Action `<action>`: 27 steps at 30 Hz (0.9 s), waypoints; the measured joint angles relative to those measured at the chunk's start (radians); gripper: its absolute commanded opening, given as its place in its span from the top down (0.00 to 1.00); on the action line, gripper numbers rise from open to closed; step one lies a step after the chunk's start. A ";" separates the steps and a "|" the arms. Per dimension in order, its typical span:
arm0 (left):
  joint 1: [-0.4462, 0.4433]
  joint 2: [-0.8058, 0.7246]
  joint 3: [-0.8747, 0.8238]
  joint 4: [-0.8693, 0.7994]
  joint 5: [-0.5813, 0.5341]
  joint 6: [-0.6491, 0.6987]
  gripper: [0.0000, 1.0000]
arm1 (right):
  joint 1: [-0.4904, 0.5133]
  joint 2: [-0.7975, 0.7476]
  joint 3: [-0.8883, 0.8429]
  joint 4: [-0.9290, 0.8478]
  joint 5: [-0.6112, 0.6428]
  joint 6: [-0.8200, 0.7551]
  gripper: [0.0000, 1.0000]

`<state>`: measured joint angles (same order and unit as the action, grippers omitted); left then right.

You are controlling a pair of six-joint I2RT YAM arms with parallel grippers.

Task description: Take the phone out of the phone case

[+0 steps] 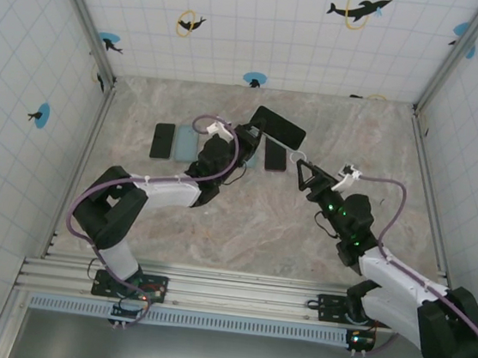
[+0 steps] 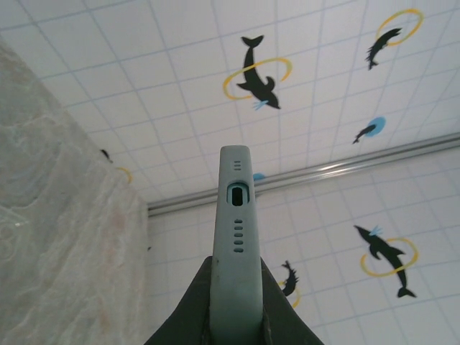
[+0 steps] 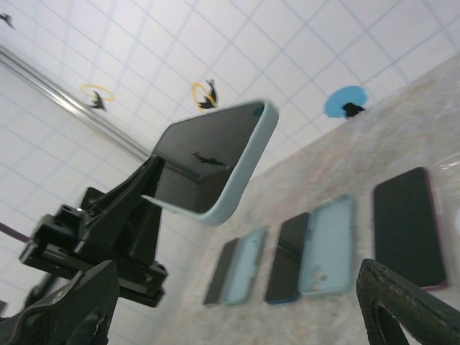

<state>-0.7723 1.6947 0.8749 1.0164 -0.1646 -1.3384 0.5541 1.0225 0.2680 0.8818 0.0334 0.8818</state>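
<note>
Two arms are up over the counter (image 1: pixel 242 231). Far left on it a black spare phone (image 1: pixel 163 140) lies flat with a pale-blue spare case (image 1: pixel 186 144) just beside it. More phones and cases sit in the same row further right, visible from the right wrist camera. The left fingers (image 2: pixel 183 320) are clenched on the lower end of the task's phone (image 3: pixel 205 154), which sits in its pale-blue case (image 2: pixel 236 215). It is held off the counter, tilted, above the row, with the screen facing the right arm. The phone looks fully seated, with the case lip along every visible edge. The right fingers (image 3: pixel 68 309) are spread wide and grasp nothing, near the phone's free end but not touching it. Step in hand, as I read it: lining up the right arm for the peel, removal not yet started. The next move probably needs the right fingers to pinch only a case corner or lip, not the phone body, and pull away while the left holds firm. Risks are pinching both together, or the phone popping free and dropping.
</note>
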 measured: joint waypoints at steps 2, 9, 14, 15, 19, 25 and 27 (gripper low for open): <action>-0.025 0.000 0.000 0.031 -0.034 -0.003 1.00 | 0.017 0.033 -0.002 0.078 0.018 0.035 0.15; -0.082 0.001 0.000 0.098 -0.115 -0.036 1.00 | 0.055 0.126 -0.001 0.280 0.069 0.113 0.24; -0.110 0.003 0.000 0.130 -0.155 -0.063 1.00 | 0.077 0.192 0.023 0.356 0.098 0.156 0.33; -0.115 0.005 0.000 0.137 -0.159 -0.069 1.00 | 0.080 0.205 0.031 0.373 0.104 0.166 0.35; -0.132 0.011 0.000 0.152 -0.167 -0.085 1.00 | 0.082 0.246 0.072 0.433 0.112 0.191 0.41; -0.142 0.014 0.000 0.171 -0.172 -0.099 1.00 | 0.082 0.287 0.124 0.468 0.135 0.240 0.53; -0.144 0.015 0.000 0.175 -0.176 -0.103 1.00 | 0.082 0.302 0.138 0.472 0.142 0.256 0.56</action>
<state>-0.9161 1.7096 0.8749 1.1915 -0.3408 -1.4410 0.6357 1.3247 0.4061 1.3537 0.1749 1.1378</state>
